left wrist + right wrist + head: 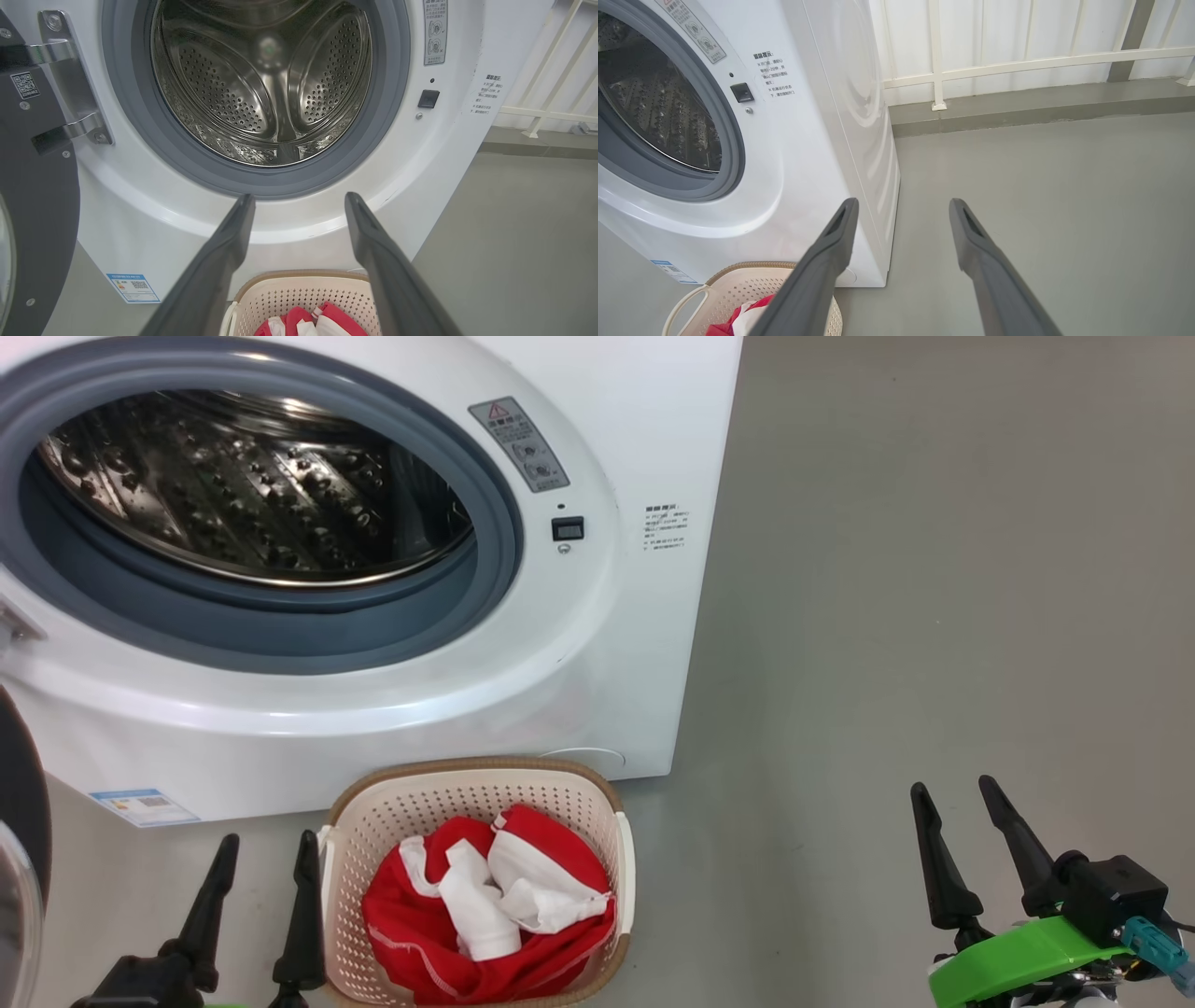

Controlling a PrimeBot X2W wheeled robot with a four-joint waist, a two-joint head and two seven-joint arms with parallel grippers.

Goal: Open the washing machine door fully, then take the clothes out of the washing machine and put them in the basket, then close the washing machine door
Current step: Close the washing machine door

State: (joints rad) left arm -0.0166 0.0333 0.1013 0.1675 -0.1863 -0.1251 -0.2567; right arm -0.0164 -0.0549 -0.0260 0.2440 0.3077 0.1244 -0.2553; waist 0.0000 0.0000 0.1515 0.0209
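Well above the grey floor [934, 569], the left gripper [268, 840] and the right gripper [954, 786] both point forward with jaws spread, pinching nothing. Just beside the left jaws, between the two grippers, sits the basket [476, 767] holding the red-and-white clothes [523, 896]. Beyond those jaws stands the washing machine [597, 644], its steel drum [252, 485] exposed, the washing machine door [37, 186] swung open on their outer side.
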